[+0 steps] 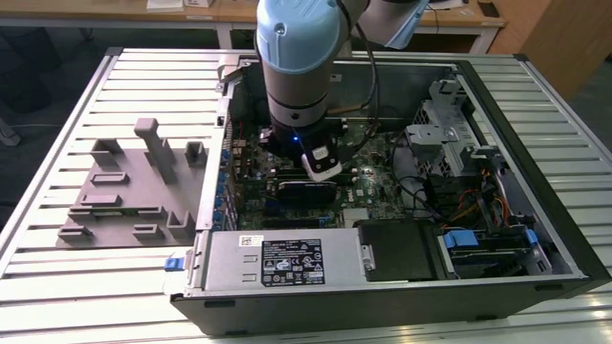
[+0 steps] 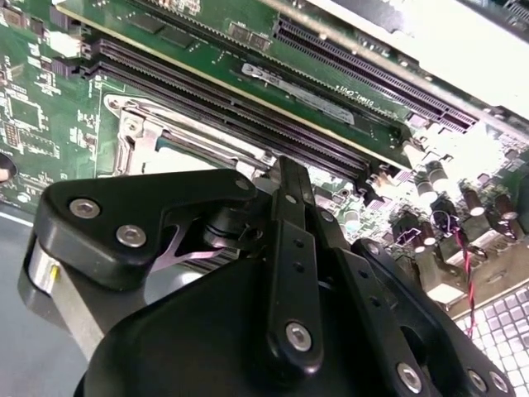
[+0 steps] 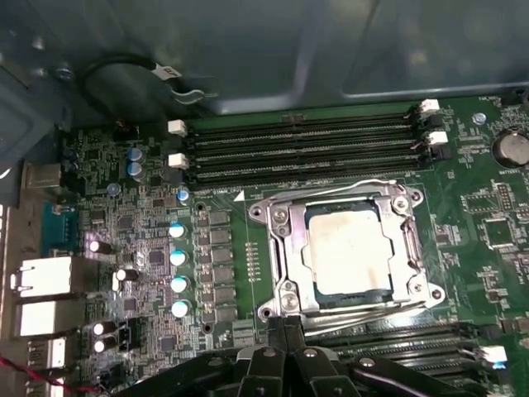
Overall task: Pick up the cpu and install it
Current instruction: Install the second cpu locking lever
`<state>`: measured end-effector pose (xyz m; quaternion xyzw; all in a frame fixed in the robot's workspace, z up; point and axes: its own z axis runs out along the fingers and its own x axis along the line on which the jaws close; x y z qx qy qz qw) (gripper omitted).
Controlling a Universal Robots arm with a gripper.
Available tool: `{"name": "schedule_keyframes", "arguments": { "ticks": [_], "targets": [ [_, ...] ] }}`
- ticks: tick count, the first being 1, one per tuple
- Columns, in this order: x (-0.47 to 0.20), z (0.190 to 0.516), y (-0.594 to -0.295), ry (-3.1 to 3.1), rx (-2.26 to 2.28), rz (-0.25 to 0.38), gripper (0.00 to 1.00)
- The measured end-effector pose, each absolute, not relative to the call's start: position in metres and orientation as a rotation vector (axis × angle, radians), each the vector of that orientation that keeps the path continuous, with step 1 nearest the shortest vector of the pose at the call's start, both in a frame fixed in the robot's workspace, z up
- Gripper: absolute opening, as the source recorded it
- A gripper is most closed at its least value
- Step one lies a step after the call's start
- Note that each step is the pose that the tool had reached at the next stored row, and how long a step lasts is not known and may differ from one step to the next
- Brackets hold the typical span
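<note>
Arm: your arm (image 1: 301,68) reached down from above into the open computer case (image 1: 383,287), which lay on its side on the slatted tabletop (image 1: 57,129).
Gripper: the gripper (image 3: 285,331) hung just above the motherboard (image 3: 140,240), close beside the socket frame; in the first wrist view its black fingertips (image 3: 269,357) stood pressed together with nothing between them, so you had it closed and empty.
Cpu: the cpu (image 3: 347,248) sat flat inside the socket frame (image 3: 285,248) on the motherboard, silvery top up, with smeared pale residue across its face. It looked level and square within the frame's opening.
Socket frame: the metal frame surrounded the cpu on all sides, and a thin wire lever (image 3: 331,188) ran along the edge nearest the memory slots.
Memory slots: you had long dark memory slots (image 3: 306,149) on the far side of the socket, and more (image 3: 397,339) beside the gripper, one of these with a green module in it.
Second wrist view: the gripper's black linkage (image 2: 289,273) covered much of the socket there, so you could not see the cpu clearly.
Fixture block: the grey moulded fixture block (image 1: 134,186) lay on the tabletop at the exterior view's left, just beside the case.
</note>
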<state>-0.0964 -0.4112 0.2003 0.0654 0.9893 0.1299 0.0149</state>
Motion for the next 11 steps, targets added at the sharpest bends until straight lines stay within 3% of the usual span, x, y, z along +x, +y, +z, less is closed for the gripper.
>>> {"name": "schedule_keyframes", "arguments": {
  "ticks": [11],
  "targets": [
    [-0.0975, 0.1945, -0.4112, 3.074, 0.205, 0.454, 0.11]
  ]
}}
